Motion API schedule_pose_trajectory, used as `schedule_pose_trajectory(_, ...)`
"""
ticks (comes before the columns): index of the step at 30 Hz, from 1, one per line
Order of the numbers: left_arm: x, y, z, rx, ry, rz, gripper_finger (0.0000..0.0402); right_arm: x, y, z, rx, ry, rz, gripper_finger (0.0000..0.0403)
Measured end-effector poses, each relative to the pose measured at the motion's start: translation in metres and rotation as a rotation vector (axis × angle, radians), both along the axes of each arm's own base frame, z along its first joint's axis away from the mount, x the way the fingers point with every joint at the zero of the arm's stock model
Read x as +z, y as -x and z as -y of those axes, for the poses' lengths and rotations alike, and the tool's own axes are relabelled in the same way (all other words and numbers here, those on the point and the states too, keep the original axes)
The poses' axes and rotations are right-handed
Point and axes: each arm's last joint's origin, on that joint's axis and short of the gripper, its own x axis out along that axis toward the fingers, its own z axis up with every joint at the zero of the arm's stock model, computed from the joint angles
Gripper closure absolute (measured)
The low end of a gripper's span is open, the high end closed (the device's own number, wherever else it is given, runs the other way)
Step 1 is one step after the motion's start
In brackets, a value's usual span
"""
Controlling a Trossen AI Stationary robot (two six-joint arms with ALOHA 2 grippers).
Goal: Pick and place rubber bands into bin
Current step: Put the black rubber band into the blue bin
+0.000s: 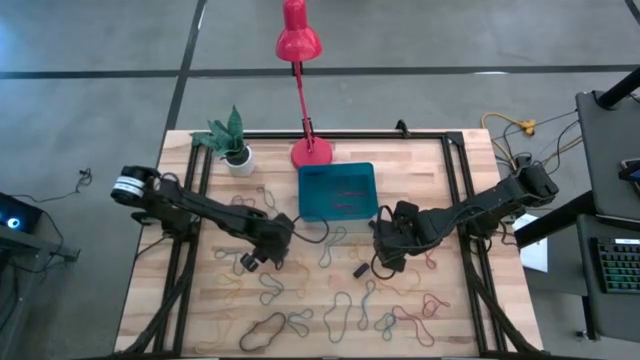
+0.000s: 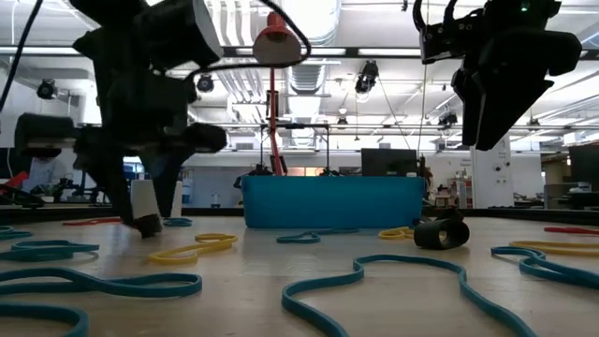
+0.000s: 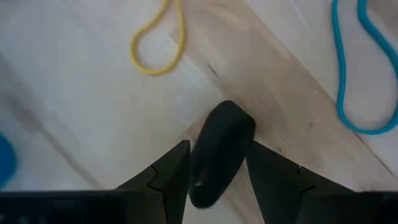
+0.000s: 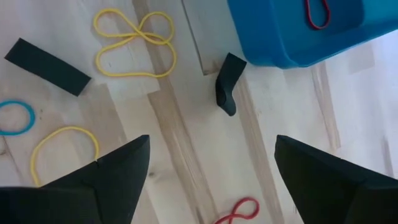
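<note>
Many rubber bands in green, yellow, blue, red and tan lie loose on the wooden table (image 1: 420,300). The teal bin (image 1: 337,190) stands at the far middle with red bands (image 4: 317,12) inside. My left gripper (image 1: 252,260) is low over the table, left of the bin and nearer, part open around a wide black band (image 3: 221,146). My right gripper (image 4: 212,140) hangs open above bare wood near the bin's near right corner, holding nothing. A second black band (image 4: 227,84) lies beside the bin's wall. My left gripper has the wide black band between the two fingers, not yet pinched. The fingers point steeply down from above. The band's rounded free end (image 3: 233,118) sticks out past the fingertips, close to the wood; whether it touches the table I cannot tell.
A red lamp (image 1: 310,150) and a small white plant pot (image 1: 238,160) stand behind and left of the bin. A flat black strip (image 4: 46,65) and yellow loops (image 4: 134,40) lie near my right gripper. Black frame rails (image 1: 455,200) run along both table sides.
</note>
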Motion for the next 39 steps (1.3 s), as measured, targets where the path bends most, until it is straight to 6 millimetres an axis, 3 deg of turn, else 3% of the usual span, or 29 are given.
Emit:
schedule_pose_trajectory(8,-0.008,-0.005,0.001,0.002,-0.006,-0.037,0.0272,0.000,0.000,0.000,-0.008,0.001,0.003,0.0076)
schedule_pose_trajectory(16,-0.005,-0.004,0.000,0.008,-0.018,-0.025,0.0387,0.000,0.000,0.000,-0.009,0.012,0.007,0.0076)
schedule_pose_trajectory(18,-0.004,-0.004,0.000,0.009,-0.019,-0.029,0.0394,0.000,0.000,0.001,-0.010,0.019,0.010,0.0076)
schedule_pose_trajectory(21,0.011,-0.006,-0.001,0.025,-0.076,-0.022,0.0399,0.000,0.000,0.001,-0.011,0.028,0.013,0.0076)
schedule_pose_trajectory(26,0.071,-0.019,-0.011,0.100,-0.138,0.149,0.0400,0.000,0.000,0.001,-0.029,0.026,0.020,0.0076)
schedule_pose_trajectory(31,0.119,-0.038,-0.045,0.240,-0.114,0.381,0.0401,0.001,0.000,0.002,-0.059,0.054,0.041,0.0076)
schedule_pose_trajectory(34,0.120,-0.054,-0.079,0.345,-0.113,0.437,0.0401,0.001,-0.001,0.002,-0.080,0.064,0.053,0.0076)
schedule_pose_trajectory(39,0.098,-0.085,-0.126,0.484,-0.080,0.425,0.0399,0.001,0.000,0.002,-0.084,0.065,0.049,0.0076)
